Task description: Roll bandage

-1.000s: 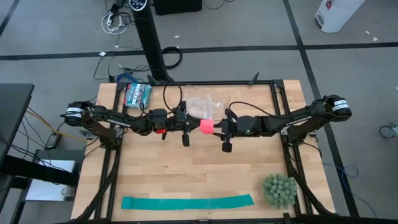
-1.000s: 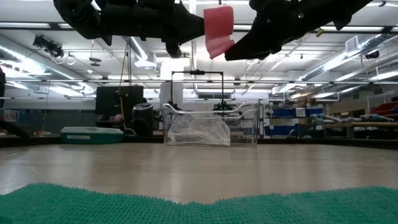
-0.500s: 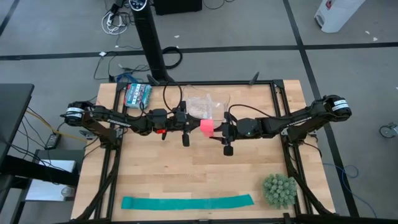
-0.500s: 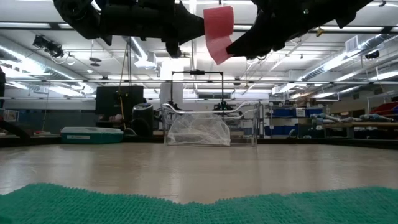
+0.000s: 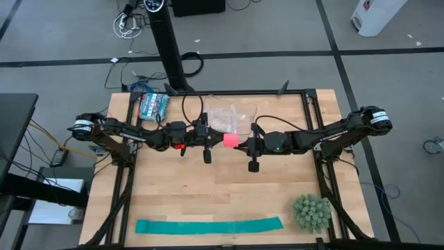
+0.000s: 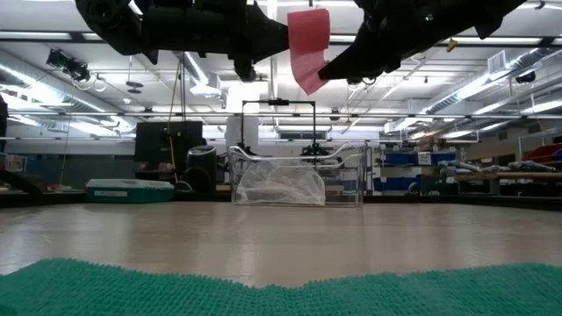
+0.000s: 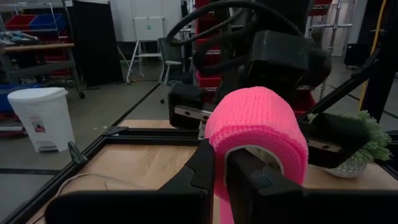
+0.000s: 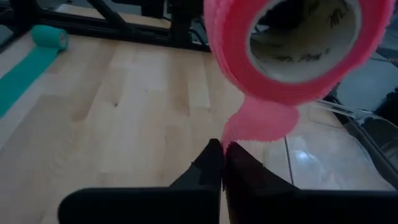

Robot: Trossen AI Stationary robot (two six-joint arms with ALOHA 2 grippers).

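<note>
The pink bandage [image 5: 229,141] is a roll on a cardboard core [image 8: 298,37], held in the air above the table's middle between both grippers. My left gripper [image 5: 216,141] is shut on the roll from the table's left. A short loose tail [image 6: 307,75] hangs below the roll. My right gripper [image 8: 222,152] comes from the table's right and is shut on that tail. In the left wrist view the roll [image 7: 258,124] fills the middle, with the right arm close behind it. My left gripper holds the roll by its wall [image 7: 219,163], one finger [image 7: 252,180] inside the hollow core and one outside. The fingers come in level from the table's left, along the roll's axis. The roll is lifted clear of the table. My right gripper pinches the lower end of the loose tail [image 8: 231,134] between its two fingertips, coming from the table's right. The tail hangs from the roll down to the fingers, clear of the table.
A teal-green strip [image 5: 208,226] lies flat along the near edge. A green spiky ball [image 5: 311,212] sits at the near right. A clear plastic bag [image 5: 229,118] and a teal box [image 5: 153,105] lie at the far side. Bare wood lies below the grippers.
My right gripper has drawn back a little toward the table's right edge, and its fingers have come together on the bandage's tail. The tail, which was bent toward that gripper, now hangs lower from the roll. The left gripper and the roll have kept still.
</note>
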